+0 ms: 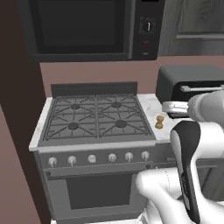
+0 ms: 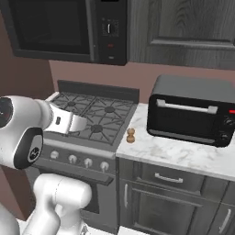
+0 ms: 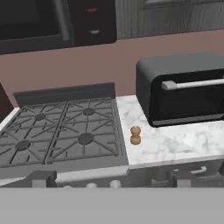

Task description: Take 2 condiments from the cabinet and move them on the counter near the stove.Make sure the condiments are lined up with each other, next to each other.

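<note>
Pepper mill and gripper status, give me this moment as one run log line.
pepper mill: upright on counter beside stove | squeeze bottle: not placed | gripper: open, empty

Black toaster oven [image 2: 190,110] with silver bar handle on marble; black microwave [image 1: 87,28] mounted high on wall.
</note>
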